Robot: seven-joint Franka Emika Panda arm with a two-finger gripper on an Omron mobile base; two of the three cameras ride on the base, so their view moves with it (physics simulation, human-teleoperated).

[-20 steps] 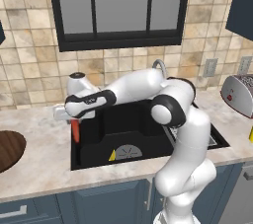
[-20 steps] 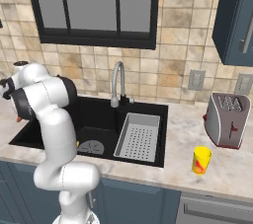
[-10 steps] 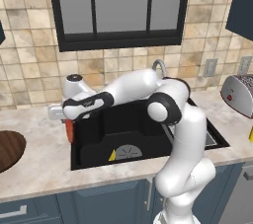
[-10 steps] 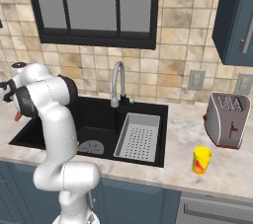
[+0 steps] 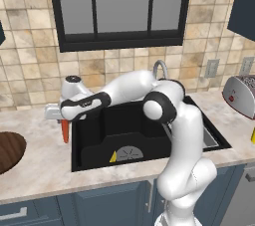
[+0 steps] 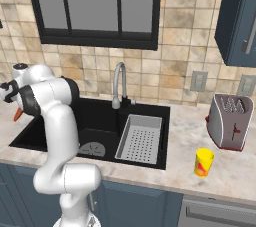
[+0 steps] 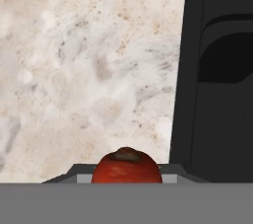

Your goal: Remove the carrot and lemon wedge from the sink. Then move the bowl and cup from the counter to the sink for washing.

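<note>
One carrot (image 5: 65,131) hangs upright, long axis vertical, grasped in the pincer (image 5: 63,119), above bare worktop (image 5: 47,163) just left of the sink (image 5: 94,140) rim.

Counter (image 5: 40,170): beige marbled stone, matt. Sink (image 5: 139,120): black, matt. Bowl (image 5: 7,151): dark wood grain. Faucet (image 6: 119,82): shiny metal. Carrot (image 5: 65,129): smooth orange-red skin.

Arm: stretched out far to the robot's left, elbow bent high, forearm running roughly level.
Wrist: turned so the hand points straight down.
End effector (image 5: 64,122): jaws partly closed, clamping the carrot (image 5: 65,130), which hangs upright beneath them.
</note>
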